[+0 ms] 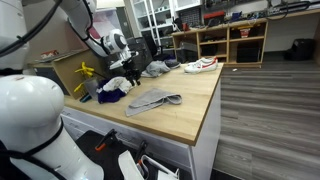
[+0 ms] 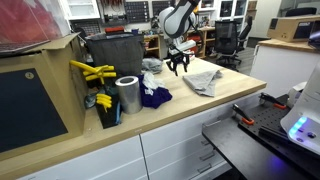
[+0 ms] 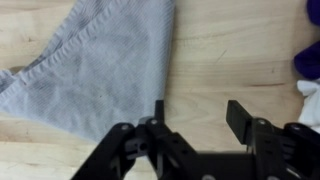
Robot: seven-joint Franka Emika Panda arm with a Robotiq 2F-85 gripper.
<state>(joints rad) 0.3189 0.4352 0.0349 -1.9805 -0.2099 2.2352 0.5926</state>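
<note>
A grey cloth (image 1: 155, 99) (image 2: 205, 80) lies crumpled flat on the wooden tabletop (image 1: 190, 110). My gripper (image 1: 129, 73) (image 2: 178, 68) hangs just above the table beside it, pointing down. In the wrist view the gripper (image 3: 197, 110) stands open, with only bare wood between its fingers. Its left finger (image 3: 159, 110) is right at the edge of the grey cloth (image 3: 90, 60); whether it touches I cannot tell. The right finger (image 3: 236, 115) is over bare wood. Nothing is held.
A purple cloth (image 1: 112, 92) (image 2: 153, 96) lies close to the gripper, also at the wrist view's right edge (image 3: 308, 60). A metal can (image 2: 127, 95), yellow tools (image 2: 92, 72) and a dark bin (image 2: 115, 55) stand nearby. A white shoe (image 1: 200, 65) sits near the table's far end.
</note>
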